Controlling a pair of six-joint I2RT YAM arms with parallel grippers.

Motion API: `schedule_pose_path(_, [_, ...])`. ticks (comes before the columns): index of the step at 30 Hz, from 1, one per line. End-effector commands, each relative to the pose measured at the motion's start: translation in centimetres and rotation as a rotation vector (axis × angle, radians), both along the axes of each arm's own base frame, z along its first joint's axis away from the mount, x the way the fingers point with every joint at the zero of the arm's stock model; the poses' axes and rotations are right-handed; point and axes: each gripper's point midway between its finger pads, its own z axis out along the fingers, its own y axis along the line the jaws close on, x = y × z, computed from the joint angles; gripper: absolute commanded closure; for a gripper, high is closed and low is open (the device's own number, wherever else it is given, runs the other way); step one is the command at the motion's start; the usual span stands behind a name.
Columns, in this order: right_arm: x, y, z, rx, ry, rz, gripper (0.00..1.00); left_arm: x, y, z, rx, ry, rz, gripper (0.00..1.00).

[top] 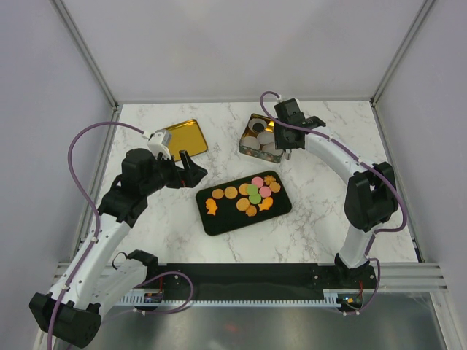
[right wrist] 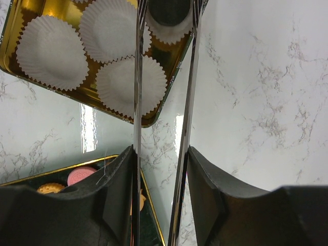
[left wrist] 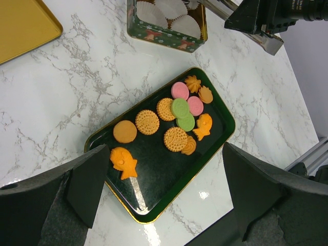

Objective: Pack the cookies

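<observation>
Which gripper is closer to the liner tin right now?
Right. The right gripper, half open around tweezers, hangs at the tin, tweezer tips over it. The left gripper, open, hovers left of the black tray, well apart from the tin.

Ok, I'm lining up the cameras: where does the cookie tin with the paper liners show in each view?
Top external: tin upper centre-right.
Left wrist: top edge, centre.
Right wrist: upper left, behind the tongs.
Shared landmark: black tray beside it.
</observation>
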Motion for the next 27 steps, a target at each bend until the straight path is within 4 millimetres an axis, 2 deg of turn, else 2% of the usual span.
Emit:
schedule_pose_path(1, [0.9,0.2,4.1,0.037,-0.104,0.004,0.49,0.5,0.0,2.0,-0.002,-0.063,0.003,0.02])
schedule_pose_path(6, [0.9,0.3,4.1,0.039,-0.105,0.006,0.49,0.5,0.0,2.1,-0.005,-0.065,0.003,0.01])
schedule_pose_path(10, [0.7,0.7,5.2,0.058,-0.12,0.017,0.49,0.4,0.0,2.0,-0.003,-0.063,0.001,0.02])
schedule_pose_path(13, [-0.3,1.9,6.6,0.067,-0.139,0.057,0.49,0.5,0.0,2.1,-0.005,-0.065,0.003,0.01])
schedule_pose_path(15, [-1.6,4.0,7.3,0.07,-0.146,0.117,0.5,0.4,0.0,2.0,-0.003,-0.064,0.001,0.01])
schedule_pose_path(16, [-2.6,4.7,7.7,0.067,-0.15,0.143,0.51,0.4,0.0,2.1,-0.004,-0.066,0.001,0.01])
schedule_pose_path(17, [-4.2,6.5,7.7,0.064,-0.148,0.195,0.51,0.4,0.1,2.1,-0.002,-0.067,0.003,0.01])
schedule_pose_path(19, [-6.6,7.9,7.3,0.062,-0.132,0.254,0.51,0.5,0.1,2.3,-0.001,-0.075,0.007,0.01])
schedule_pose_path(20, [-8.6,9.6,7.1,0.06,-0.123,0.317,0.51,0.4,0.1,2.3,-0.003,-0.074,0.006,0.01])
schedule_pose_path(22, [-11.5,10.1,6.1,0.04,-0.09,0.374,0.51,0.4,0.1,2.3,-0.004,-0.073,0.004,0.01])
schedule_pose_path(23, [-13.2,11.1,5.7,0.038,-0.078,0.421,0.51,0.4,0.1,2.2,-0.003,-0.071,0.005,0.01])
schedule_pose_path(24, [-14.4,11.2,6.0,0.054,-0.078,0.447,0.51,0.4,0.1,2.3,-0.004,-0.074,0.004,0.01])
schedule_pose_path(25, [-15.9,10.8,4.6,0.039,-0.037,0.466,0.51,0.4,0.1,2.3,-0.004,-0.074,0.004,0.01])
schedule_pose_path(27, [-18.4,11.5,4.0,0.056,-0.002,0.529,0.51,0.4,0.0,2.3,-0.005,-0.074,0.001,0.01])
